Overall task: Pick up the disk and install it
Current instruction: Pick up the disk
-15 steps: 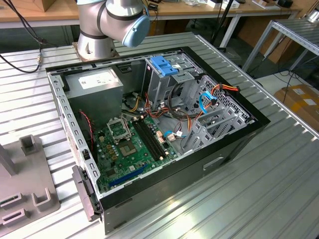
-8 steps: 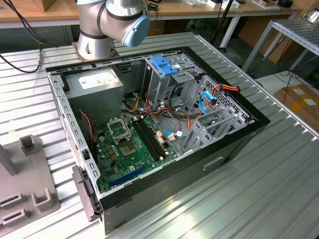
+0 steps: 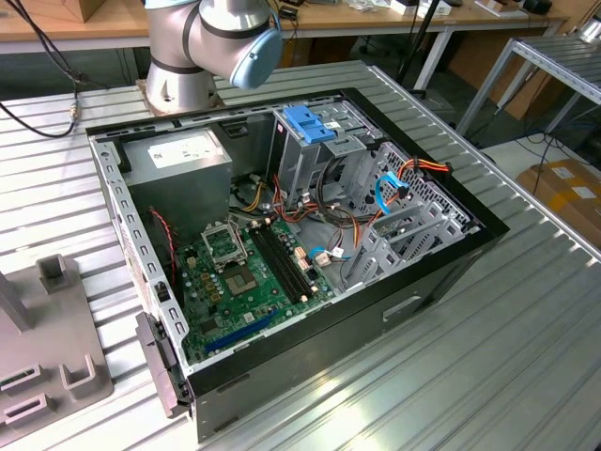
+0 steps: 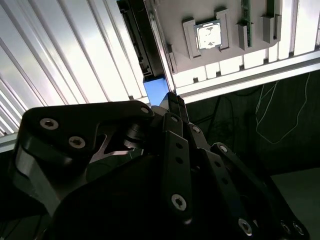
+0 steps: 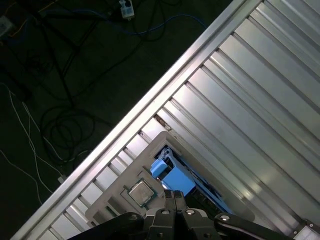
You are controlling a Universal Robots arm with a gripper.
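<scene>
One disk point(image 5: 174, 177) stands on edge in a slot of the grey fixture tray point(image 4: 175, 15), blue frame outermost, likely so it can be taken by that end | gripper point(image 4: 172, 98): clenched, tips at that frame, hold unclear | processor chip point(image 4: 209, 36) just beside | open computer case point(image 3: 300, 235), drive cage point(image 3: 319, 141) at its far side

Silver-grey arm point(image 3: 178, 42) with pale-blue joint cap point(image 3: 255, 58); black, screw-studded end effector point(image 4: 172, 100).
</scene>
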